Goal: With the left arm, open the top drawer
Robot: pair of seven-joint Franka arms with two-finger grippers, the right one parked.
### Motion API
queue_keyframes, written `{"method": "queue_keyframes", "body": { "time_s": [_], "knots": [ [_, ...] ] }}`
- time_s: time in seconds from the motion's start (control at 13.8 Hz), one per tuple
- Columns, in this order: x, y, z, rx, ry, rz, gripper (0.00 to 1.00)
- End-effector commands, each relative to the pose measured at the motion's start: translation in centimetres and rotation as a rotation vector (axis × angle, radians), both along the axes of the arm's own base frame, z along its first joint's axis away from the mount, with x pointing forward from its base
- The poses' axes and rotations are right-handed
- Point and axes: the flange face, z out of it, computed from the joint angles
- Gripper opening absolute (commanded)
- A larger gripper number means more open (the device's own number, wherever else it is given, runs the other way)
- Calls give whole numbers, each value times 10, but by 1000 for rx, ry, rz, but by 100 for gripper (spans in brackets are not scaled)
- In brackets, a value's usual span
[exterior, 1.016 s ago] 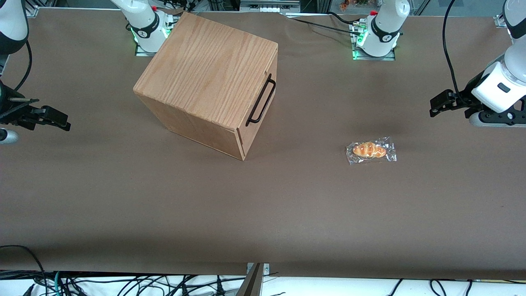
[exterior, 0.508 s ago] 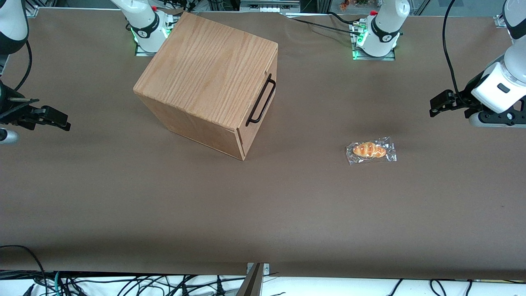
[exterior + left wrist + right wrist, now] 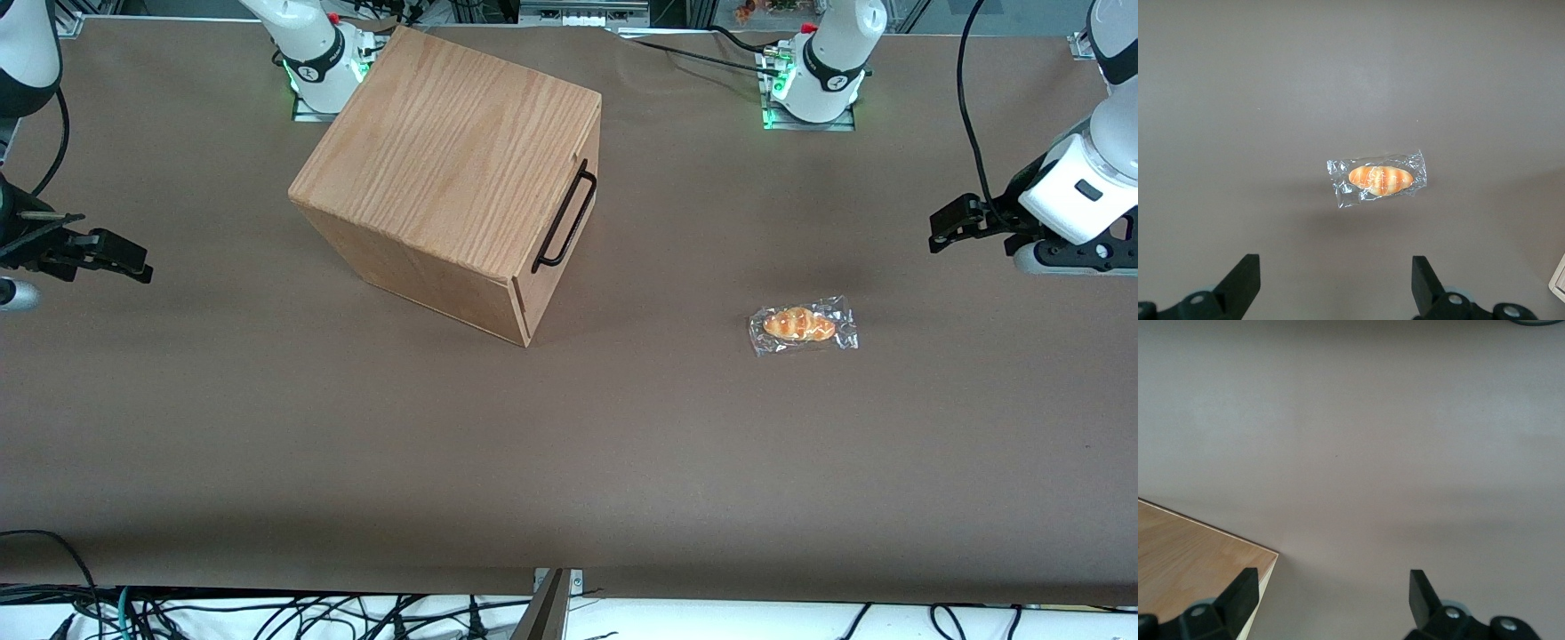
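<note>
Brown table (image 3: 622,427) | top drawer (image 3: 558,233) closed | gripper (image 3: 1335,290) released above wrapped bun (image 3: 1379,180) | no legible writing

Left arm's tool (image 3: 944,230) stayed still, open fingers.

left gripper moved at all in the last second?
No. The gripper sits at the same spot against the wrapped bread, open, far from the top drawer.

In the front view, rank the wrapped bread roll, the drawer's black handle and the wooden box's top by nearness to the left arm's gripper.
The gripper, open, hangs at the working arm's end of the table.
1. Wrapped bread roll: on the table, nearer the front camera than the gripper.
2. Black handle of the top drawer: mid-table, facing the gripper.
3. Wooden box's top: toward the parked arm's end.
</note>
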Motion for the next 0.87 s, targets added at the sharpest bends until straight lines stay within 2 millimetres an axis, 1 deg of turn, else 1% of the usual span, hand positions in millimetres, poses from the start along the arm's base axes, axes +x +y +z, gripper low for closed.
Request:
{"method": "queue_keyframes", "body": {
  "time_s": [0.0,0.36,0.51,0.58,0.65,0.8],
  "knots": [
    [-1,0,6,25,5,-29,100],
    [-1,0,5,25,7,-27,100],
    [-1,-4,3,16,12,-29,100],
    [-2,-11,0,2,18,-36,100],
    [-3,-24,-1,-34,28,-53,100],
    [-9,-75,-7,-86,55,-113,100]
  ]
}}
